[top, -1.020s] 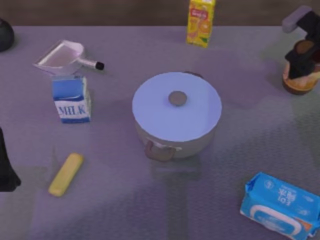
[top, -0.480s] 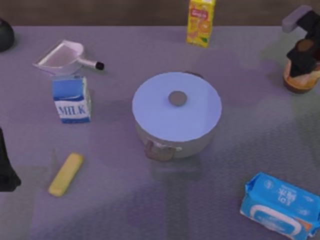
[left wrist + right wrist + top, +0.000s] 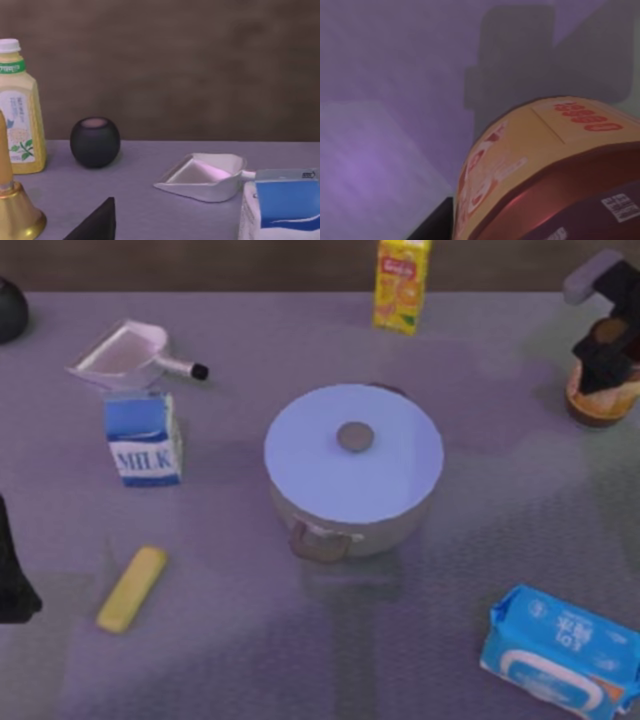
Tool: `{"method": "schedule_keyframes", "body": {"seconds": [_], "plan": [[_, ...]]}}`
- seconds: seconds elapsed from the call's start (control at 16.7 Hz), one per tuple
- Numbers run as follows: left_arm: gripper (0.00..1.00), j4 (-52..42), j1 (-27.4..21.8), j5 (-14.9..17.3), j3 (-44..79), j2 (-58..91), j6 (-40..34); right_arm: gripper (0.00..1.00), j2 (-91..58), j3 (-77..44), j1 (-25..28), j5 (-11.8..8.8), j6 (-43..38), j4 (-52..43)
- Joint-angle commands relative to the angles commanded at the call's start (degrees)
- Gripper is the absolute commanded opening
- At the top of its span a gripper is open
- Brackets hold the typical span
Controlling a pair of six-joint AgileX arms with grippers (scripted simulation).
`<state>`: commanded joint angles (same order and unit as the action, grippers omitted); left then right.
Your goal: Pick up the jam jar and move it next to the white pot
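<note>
2 arms show in the top view. At the lower left edge of that frame, the left gripper [image 3: 15, 580] sits parked, and I cannot tell how its claw stands. Lower right lies a blue wipes pack [image 3: 560, 650]. Mid-frame stands the white pot [image 3: 353, 468], lid on. At the upper right edge, well apart from the pot, the right gripper [image 3: 607, 352] sits over the jam jar [image 3: 598, 400], its dark fingers at the lid, apparently clamped on the jar. The lower right of the right wrist view fills with the jar's orange label and red glass.
</note>
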<state>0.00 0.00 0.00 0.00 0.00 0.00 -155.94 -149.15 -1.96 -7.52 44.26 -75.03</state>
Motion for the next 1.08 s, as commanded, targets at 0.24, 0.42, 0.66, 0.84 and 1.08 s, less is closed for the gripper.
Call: {"method": "schedule_keyframes", "body": {"seconds": [0.24,0.42,0.66,0.84,1.08], "plan": [[1.0,0.0,0.0,0.0,0.0,0.0,0.0,0.0,0.0,0.0,0.0,0.0,0.0,0.0],[1.0,0.0,0.0,0.0,0.0,0.0,0.0,0.0,0.0,0.0,0.0,0.0,0.0,0.0],[1.0,0.0,0.0,0.0,0.0,0.0,0.0,0.0,2.15,2.16,-0.19,-0.04,-0.14,0.21],[1.0,0.0,0.0,0.0,0.0,0.0,0.0,0.0,9.07,9.69,-0.01,-0.14,-0.06,1.05],[1.0,0.0,0.0,0.0,0.0,0.0,0.0,0.0,21.92,24.59,0.21,-0.33,0.14,2.61]]}}
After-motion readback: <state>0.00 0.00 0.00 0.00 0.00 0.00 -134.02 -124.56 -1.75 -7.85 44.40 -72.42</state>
